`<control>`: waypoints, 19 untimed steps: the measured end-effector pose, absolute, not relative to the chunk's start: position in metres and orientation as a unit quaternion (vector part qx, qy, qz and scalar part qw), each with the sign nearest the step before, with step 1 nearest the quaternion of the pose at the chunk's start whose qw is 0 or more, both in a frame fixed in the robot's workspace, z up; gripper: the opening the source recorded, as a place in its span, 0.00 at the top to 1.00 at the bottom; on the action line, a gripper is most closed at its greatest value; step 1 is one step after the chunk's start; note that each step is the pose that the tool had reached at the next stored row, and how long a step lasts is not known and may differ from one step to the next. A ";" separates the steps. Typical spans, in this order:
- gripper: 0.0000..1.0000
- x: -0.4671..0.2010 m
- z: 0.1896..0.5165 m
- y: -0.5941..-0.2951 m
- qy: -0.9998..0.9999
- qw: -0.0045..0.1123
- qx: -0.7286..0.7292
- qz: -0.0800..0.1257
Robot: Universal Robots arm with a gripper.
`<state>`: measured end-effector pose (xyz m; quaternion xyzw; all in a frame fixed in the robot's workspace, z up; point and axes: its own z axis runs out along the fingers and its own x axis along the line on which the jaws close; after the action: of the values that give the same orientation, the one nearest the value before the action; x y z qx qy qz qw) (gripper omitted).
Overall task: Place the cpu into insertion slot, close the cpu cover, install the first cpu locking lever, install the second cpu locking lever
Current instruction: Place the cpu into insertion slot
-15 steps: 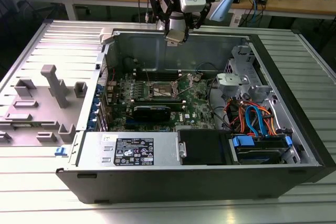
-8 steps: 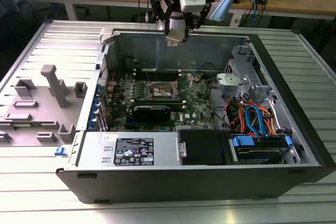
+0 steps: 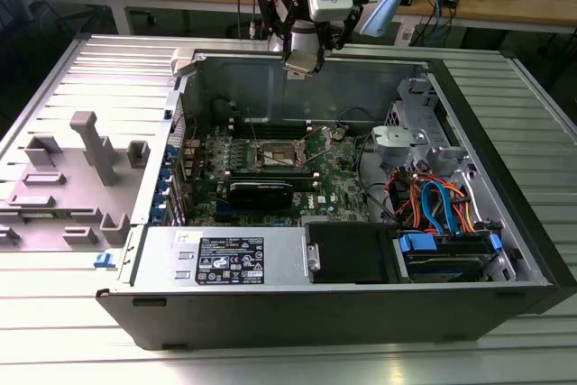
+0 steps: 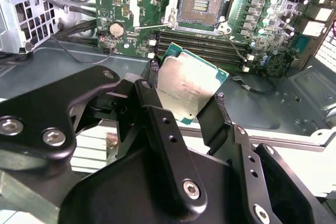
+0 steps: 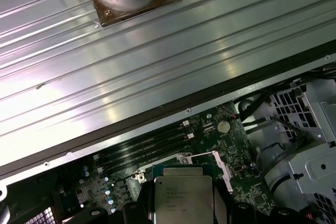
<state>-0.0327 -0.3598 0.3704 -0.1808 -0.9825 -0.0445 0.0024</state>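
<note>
Over the case wall (image 3: 252,87), my gripper (image 3: 302,62) pinches the cpu (image 4: 188,85); I'd keep it flat, socket (image 3: 281,156) at exterior view's six o'clock.

cpu (image 4: 191,80) lower corner hidden behind gripper (image 4: 184,95) fingers (image 4: 157,114). First wrist view: cpu (image 5: 184,198) bottom cut off by picture edge. Exterior view: too small to tell.

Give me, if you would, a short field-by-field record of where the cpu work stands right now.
gripper: over the open computer case, near its edge at the top of the exterior view; jaws shut on the cpu
cpu: held in the air, metal top showing in both wrist views
socket: empty, contacts exposed
cpu cover: swung open beside the socket
task state: cpu not yet placed
</note>
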 end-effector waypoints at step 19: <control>0.45 -0.033 0.368 -0.364 -0.979 0.002 -0.198 -0.044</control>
<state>-0.0327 -0.3642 0.3684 -0.1978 -0.9792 -0.0443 0.0015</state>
